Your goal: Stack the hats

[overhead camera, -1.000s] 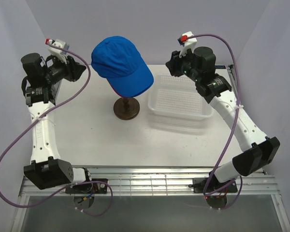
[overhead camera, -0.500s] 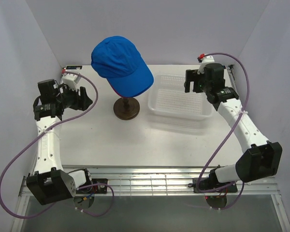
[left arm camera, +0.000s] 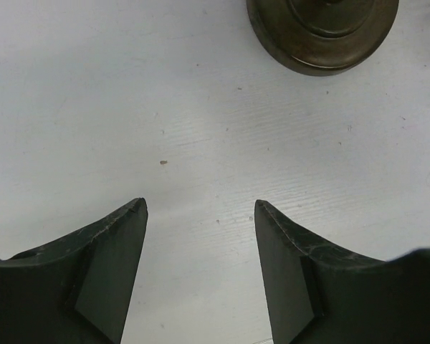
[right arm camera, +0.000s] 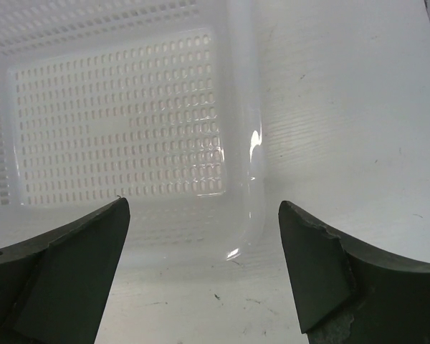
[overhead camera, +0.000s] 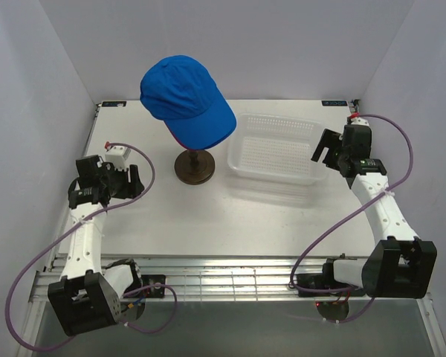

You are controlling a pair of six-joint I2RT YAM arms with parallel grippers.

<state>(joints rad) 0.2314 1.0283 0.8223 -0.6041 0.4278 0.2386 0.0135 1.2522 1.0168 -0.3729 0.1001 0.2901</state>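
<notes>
Looking down from above, a blue hat of soft fabric, domed and with a curved brim, sits on top of the stand. The stand's round dark base has a turned, wood-like look. A thin pink edge shows under the brim, and whatever the hat rests on is hidden. Right of the stand lies a white basket, rectangular, of thin plastic pierced with rows of small holes. The left gripper hangs low to the left of the stand. The right gripper is well to the right of the stand, just past the basket's far side. The table is matte white.

From the left wrist, two dark wedge-shaped fingers stand spread, with only bare, faintly ribbed tabletop between them. The stand's ringed base sits ahead of them, off to the right.

From the right wrist, the dark fingers are spread wide and hold nothing. The basket's glossy rounded corner lies between and beyond them.
</notes>
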